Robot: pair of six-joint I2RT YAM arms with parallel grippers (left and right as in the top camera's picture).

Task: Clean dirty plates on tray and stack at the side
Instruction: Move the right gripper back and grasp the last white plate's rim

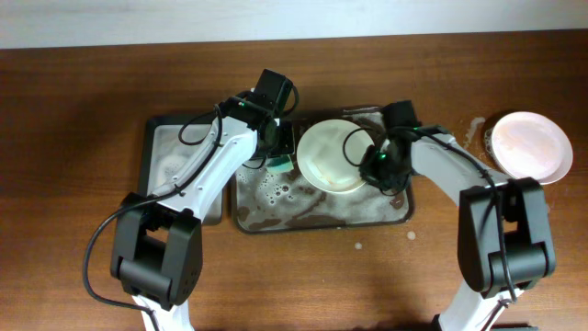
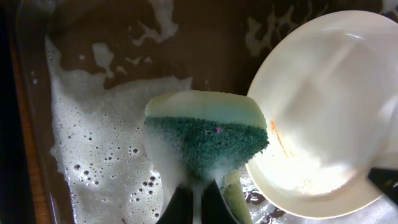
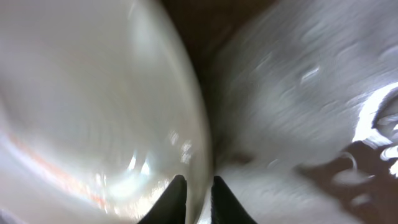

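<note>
A white plate (image 1: 329, 154) lies in the dark grey tray (image 1: 303, 216), which is streaked with white foam. My right gripper (image 1: 375, 165) is slightly open at the plate's right rim; in the right wrist view the fingers (image 3: 198, 196) straddle the rim of the plate (image 3: 93, 112). My left gripper (image 1: 278, 147) is shut on a green and yellow sponge (image 2: 208, 134), just left of the plate (image 2: 329, 112). The plate carries thin orange smears. A second white plate (image 1: 528, 145) lies on the table at the far right. A third plate is not in view.
A smaller dark tray (image 1: 175, 156) lies left of the large tray, under my left arm. Foam (image 2: 99, 143) covers the large tray's floor. Drops of foam (image 1: 358, 245) lie on the wooden table in front of the tray.
</note>
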